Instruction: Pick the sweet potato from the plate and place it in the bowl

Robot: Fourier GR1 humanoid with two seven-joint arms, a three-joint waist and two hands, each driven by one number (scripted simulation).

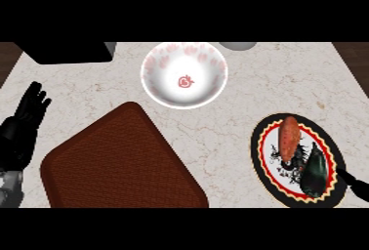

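Orange oblong sweet potato (290, 139) on black-rimmed round plate (256, 142), right hand (314, 171) beside it (open or closed: can't tell); left hand (29, 105) fingers straight.

the counter (288, 83) is pale cream marble threaded with thin brown veins. near its far edge, a white bowl (162, 58) carries pink-red prints round its wall and a single red emblem at its centre. toward the right edge, a plate (257, 146) shows a black rim, a red band edged in yellow zigzag and a white centre with black ink-like marks; the sweet potato (290, 136) on it is orange-red. a brown mat (119, 166) with a fine woven pattern lies at the near edge. the left hand (30, 105) is black.
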